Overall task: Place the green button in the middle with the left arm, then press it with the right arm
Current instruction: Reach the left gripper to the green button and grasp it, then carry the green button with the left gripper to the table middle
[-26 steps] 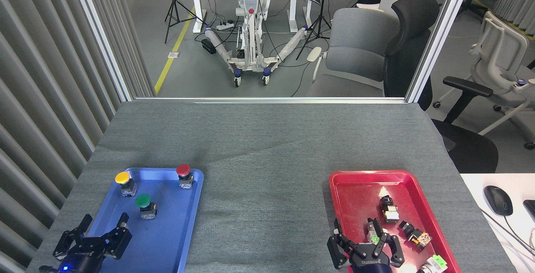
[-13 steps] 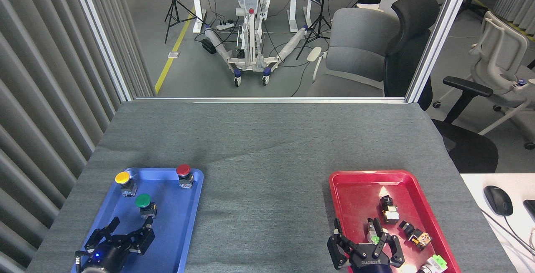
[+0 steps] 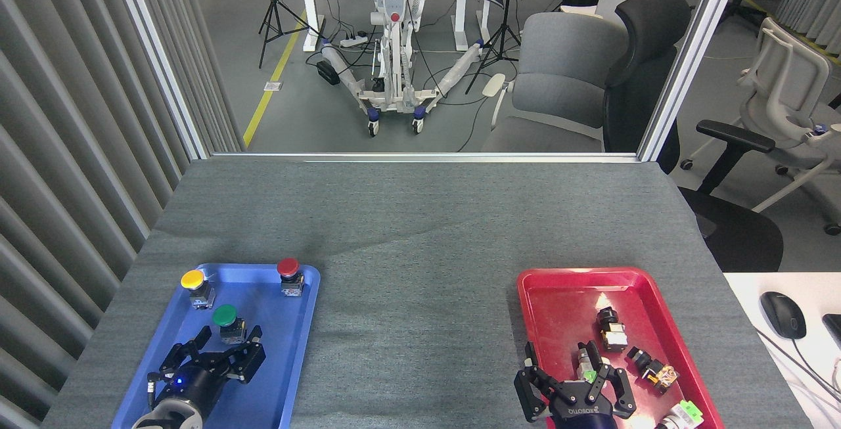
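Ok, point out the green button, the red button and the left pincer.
green button (image 3: 225, 315), head view, on its round cap.
red button (image 3: 288, 267), head view, on its cap.
left pincer (image 3: 230, 340), head view, midway between its fingertips.

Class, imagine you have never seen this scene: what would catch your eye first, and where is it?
Probably the two bright trays on the grey cloth: a blue tray at the left with yellow, red and green buttons, and a red tray at the right holding small switches. Next, the open left gripper right in front of the green button, and the open right gripper over the red tray.
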Action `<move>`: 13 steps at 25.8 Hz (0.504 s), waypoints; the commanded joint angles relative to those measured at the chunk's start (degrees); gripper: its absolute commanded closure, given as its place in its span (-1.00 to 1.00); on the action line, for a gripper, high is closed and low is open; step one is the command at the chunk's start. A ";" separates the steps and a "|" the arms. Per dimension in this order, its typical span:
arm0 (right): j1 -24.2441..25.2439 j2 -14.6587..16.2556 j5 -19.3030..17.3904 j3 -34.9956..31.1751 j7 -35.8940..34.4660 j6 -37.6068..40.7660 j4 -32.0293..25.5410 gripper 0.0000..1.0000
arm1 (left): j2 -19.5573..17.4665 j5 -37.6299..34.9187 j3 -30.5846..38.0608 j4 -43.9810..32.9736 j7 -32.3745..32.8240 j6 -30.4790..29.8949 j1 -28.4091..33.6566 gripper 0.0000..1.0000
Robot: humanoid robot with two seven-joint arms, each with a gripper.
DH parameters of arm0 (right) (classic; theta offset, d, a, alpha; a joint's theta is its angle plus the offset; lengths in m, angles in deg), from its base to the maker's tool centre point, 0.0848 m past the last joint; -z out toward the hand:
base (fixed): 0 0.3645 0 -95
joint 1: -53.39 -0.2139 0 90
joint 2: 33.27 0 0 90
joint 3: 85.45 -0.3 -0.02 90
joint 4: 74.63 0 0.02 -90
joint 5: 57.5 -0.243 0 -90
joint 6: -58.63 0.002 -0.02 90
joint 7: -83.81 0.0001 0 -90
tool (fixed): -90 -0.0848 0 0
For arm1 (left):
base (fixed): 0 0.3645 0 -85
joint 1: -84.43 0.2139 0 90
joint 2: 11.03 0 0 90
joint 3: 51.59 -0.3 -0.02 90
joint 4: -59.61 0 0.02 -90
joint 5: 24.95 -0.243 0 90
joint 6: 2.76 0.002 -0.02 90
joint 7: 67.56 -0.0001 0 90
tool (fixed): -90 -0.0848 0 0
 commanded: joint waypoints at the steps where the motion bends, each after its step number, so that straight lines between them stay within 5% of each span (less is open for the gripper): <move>1: -0.05 -0.44 0.40 -0.02 0.29 -0.09 -0.04 -0.98 | 0.52 -0.06 0.00 3.31 -0.66 0.37 -1.98 -0.95; 4: -0.23 -0.70 1.01 -0.02 0.38 0.09 -0.04 -0.98 | 0.61 0.02 -0.09 4.90 -0.74 3.27 -2.77 -0.41; 7: -0.58 -0.70 1.01 -0.02 0.38 0.09 -0.04 -0.97 | 0.61 -0.06 -0.18 5.25 -1.01 5.30 -2.77 -0.31; 13: -0.58 -0.61 1.10 0.15 0.46 0.09 -0.04 -0.97 | -0.45 -0.15 -3.43 5.25 -3.73 4.86 -2.68 0.69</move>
